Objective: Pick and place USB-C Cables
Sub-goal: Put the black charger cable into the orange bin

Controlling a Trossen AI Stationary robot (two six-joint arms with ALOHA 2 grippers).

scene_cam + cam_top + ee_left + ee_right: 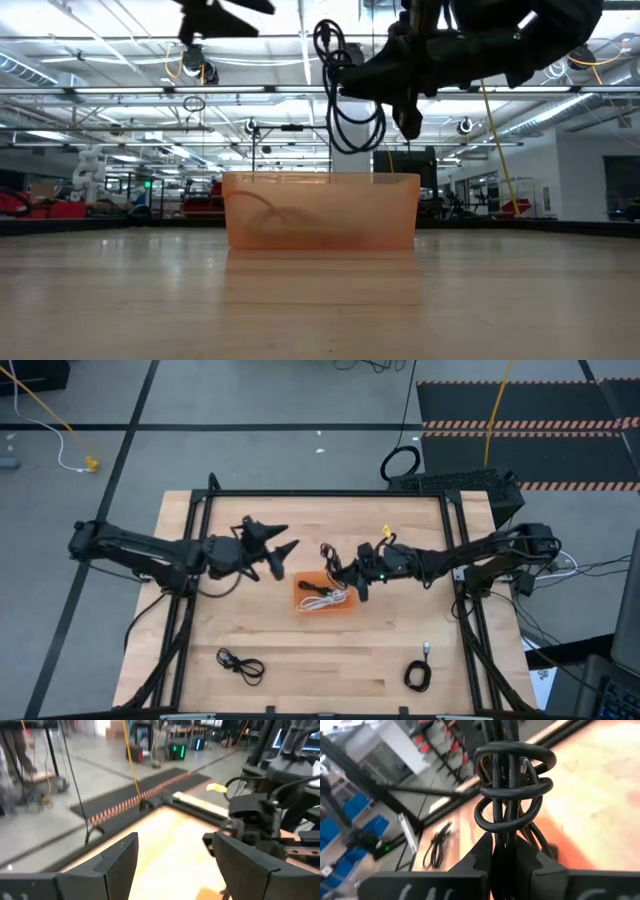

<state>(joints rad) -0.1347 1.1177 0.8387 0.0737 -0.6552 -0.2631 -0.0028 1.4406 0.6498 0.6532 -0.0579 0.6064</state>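
My right gripper (343,567) hovers over the orange tray (345,606), shut on a coiled black USB-C cable (328,554), which shows above the tray's rim (320,178) in the low view. A white cable (322,598) lies in the tray. Two more black cables lie on the table, one near the front left (240,665) and one near the front right (418,676). My left gripper (282,552) is open and raised, left of the tray and beyond its far edge, touching nothing. My right gripper pinches the black cable between its two fingers (480,855), on the bundled strands just below the wrapped turns (502,832). The fingers come level from the table's right side. The coil (345,90) is lifted clear above the tray, sticking out ahead of the fingertips.
The tray sits mid-table. A black frame (320,493) runs along the table's far and side edges. Off the table lie a large black cable loop (400,463) and a yellow floor cable (495,410). Bare wood shows between the two front cables.
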